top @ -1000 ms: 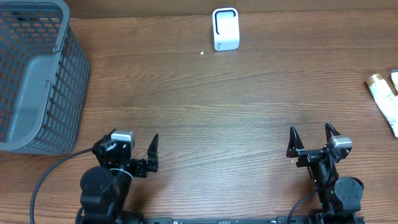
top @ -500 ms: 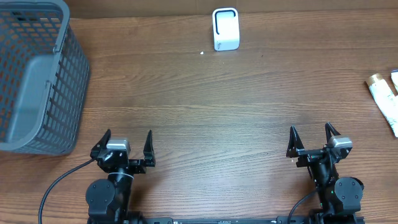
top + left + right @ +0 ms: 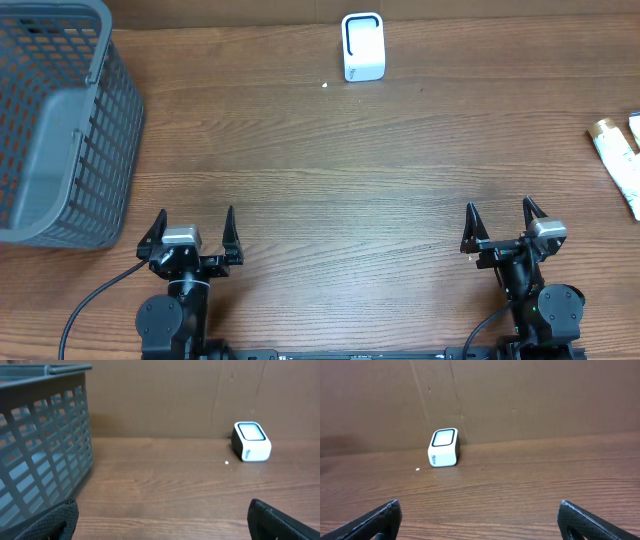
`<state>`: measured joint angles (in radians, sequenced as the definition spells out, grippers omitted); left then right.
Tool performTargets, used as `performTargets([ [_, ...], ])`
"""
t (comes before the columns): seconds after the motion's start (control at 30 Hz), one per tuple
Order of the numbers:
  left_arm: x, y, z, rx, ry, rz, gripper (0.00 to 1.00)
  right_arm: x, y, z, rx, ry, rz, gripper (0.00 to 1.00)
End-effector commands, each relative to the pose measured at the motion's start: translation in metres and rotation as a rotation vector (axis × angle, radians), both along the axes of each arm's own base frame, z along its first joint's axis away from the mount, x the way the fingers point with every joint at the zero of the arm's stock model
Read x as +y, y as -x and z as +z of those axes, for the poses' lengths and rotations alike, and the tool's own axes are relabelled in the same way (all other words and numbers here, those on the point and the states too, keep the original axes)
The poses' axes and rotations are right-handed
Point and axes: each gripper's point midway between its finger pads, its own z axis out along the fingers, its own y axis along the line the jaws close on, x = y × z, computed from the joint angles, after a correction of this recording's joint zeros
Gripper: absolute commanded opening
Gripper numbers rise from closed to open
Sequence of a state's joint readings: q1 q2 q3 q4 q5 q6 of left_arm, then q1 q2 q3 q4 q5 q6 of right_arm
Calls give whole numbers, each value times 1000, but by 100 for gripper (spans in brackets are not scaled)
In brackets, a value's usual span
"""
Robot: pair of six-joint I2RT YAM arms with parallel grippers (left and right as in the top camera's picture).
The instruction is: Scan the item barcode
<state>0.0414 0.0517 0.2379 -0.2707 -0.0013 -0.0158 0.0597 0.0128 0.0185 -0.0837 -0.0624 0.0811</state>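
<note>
The white barcode scanner (image 3: 362, 46) stands at the table's far edge, also seen in the left wrist view (image 3: 251, 441) and the right wrist view (image 3: 444, 447). A white tube with a gold cap (image 3: 615, 150) lies at the right edge of the table, with another item (image 3: 635, 125) cut off beside it. My left gripper (image 3: 196, 218) (image 3: 161, 520) is open over bare wood at the near left. My right gripper (image 3: 499, 212) (image 3: 479, 517) is open at the near right. Neither holds anything.
A tall grey mesh basket (image 3: 60, 120) (image 3: 40, 445) stands at the far left, close to the left arm. A brown wall backs the table behind the scanner. A small white speck (image 3: 325, 85) lies near the scanner.
The left gripper has turned from pointing right to pointing straight ahead, its tips shifting left. The right arm has not moved.
</note>
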Motion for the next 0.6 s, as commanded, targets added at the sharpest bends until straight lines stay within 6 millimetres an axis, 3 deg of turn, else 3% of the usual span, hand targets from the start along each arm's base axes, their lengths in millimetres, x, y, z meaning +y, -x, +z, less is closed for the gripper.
performTargets([
  [0.0, 6, -1, -4, -33, -27, 29, 100, 0, 0, -2, -4, 3, -3, 100],
  [0.37, 6, -13, -1, -222, -22, 31, 100, 0, 0, -2, -4, 3, -3, 100],
  [0.57, 6, -13, -2, -222, -26, 31, 100, 0, 0, -2, -4, 3, -3, 100],
])
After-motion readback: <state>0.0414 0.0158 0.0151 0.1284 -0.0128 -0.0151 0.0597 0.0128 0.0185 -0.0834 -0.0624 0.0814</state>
